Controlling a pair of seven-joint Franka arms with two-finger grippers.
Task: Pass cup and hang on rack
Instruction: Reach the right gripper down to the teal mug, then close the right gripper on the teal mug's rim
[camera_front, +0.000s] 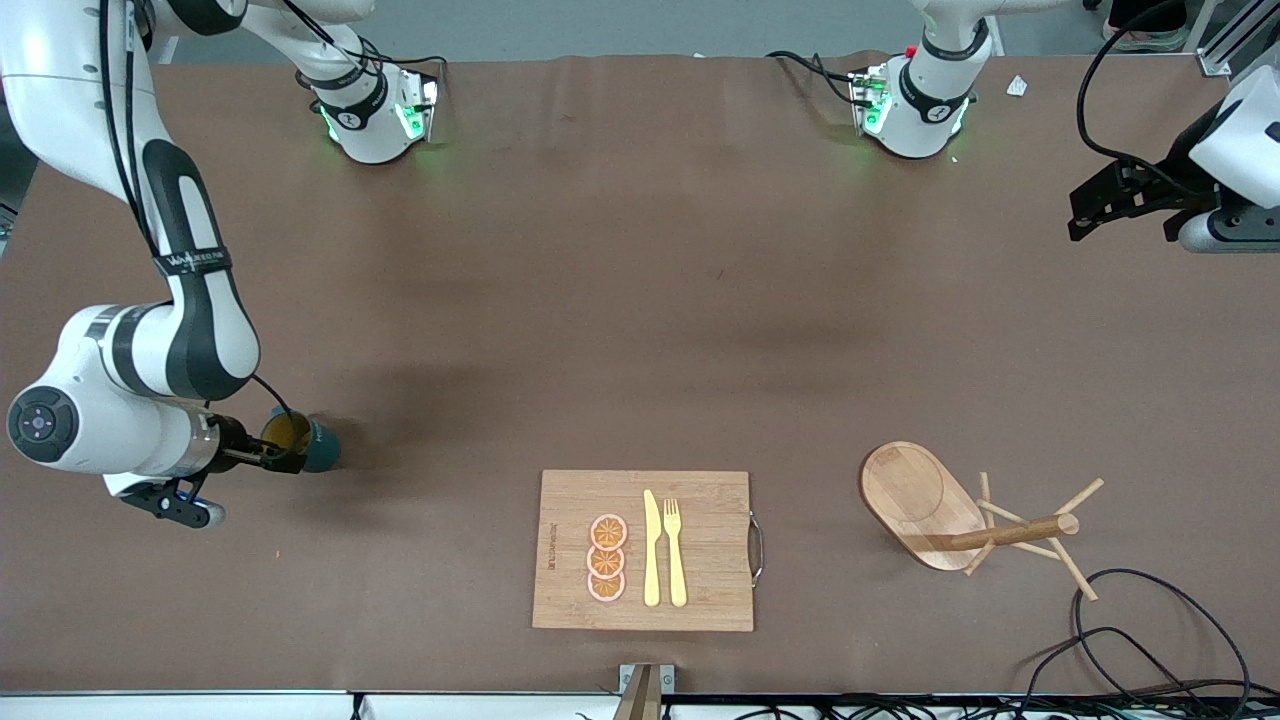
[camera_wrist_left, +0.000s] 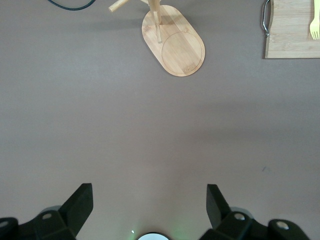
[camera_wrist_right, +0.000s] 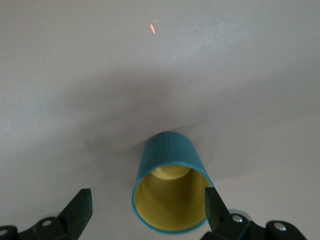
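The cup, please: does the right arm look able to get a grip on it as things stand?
Probably yes. The cup stands upright with its mouth toward the open right claw, one finger at the rim. Nothing else lies near it; the left claw waits, open, at the left arm's end of the table.

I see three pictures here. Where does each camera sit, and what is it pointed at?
Front view: high across the table, facing both arms' bases; shows both arms, the cutting board and the rack.
Left wrist view: on the left arm, looking down past its open left gripper at the rack.
Right wrist view: on the right arm, looking past its open right gripper at the cup.
Shared: front and left wrist views both show the rack; front and right wrist views the cup.
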